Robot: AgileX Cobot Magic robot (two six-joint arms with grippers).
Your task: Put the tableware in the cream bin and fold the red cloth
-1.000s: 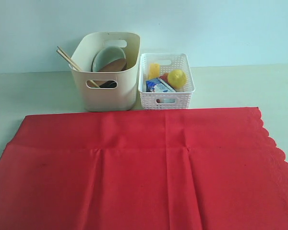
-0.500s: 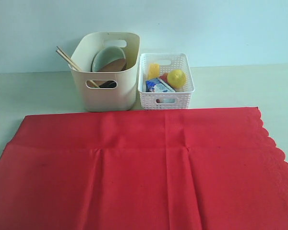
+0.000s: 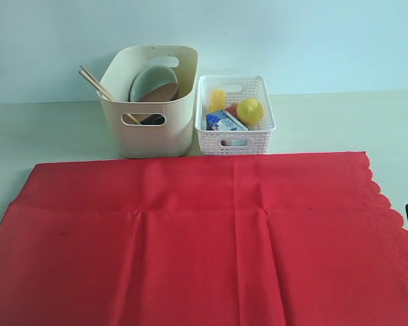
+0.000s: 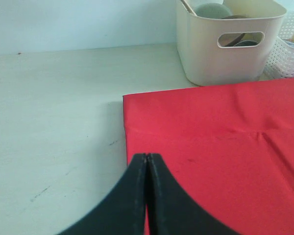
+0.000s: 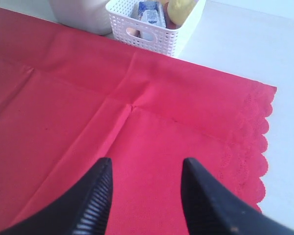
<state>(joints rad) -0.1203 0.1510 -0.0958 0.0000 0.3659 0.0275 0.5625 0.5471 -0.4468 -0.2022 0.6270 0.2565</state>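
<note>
The left fingers point(image 4: 137, 188) are pressed together, well above the left edge of the red cloth point(image 3: 204, 238). The right fingers point(image 5: 100, 191) stand apart, angled down over its right portion. The cloth lies unfolded on the bench point(image 3: 47, 129), with the cream bin point(image 3: 153, 132) at its far side.

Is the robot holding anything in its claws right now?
Nothing. The left gripper is shut with nothing between its jaws; the right gripper hangs open above the red cloth.

It looked like a lab test bench: a plain pale tabletop point(image 3: 47, 129) against a blank wall point(image 3: 313, 41), with a red cloth point(image 3: 190, 238), cream bin point(image 3: 149, 139) and white basket point(image 3: 214, 141) set out squarely.
</note>
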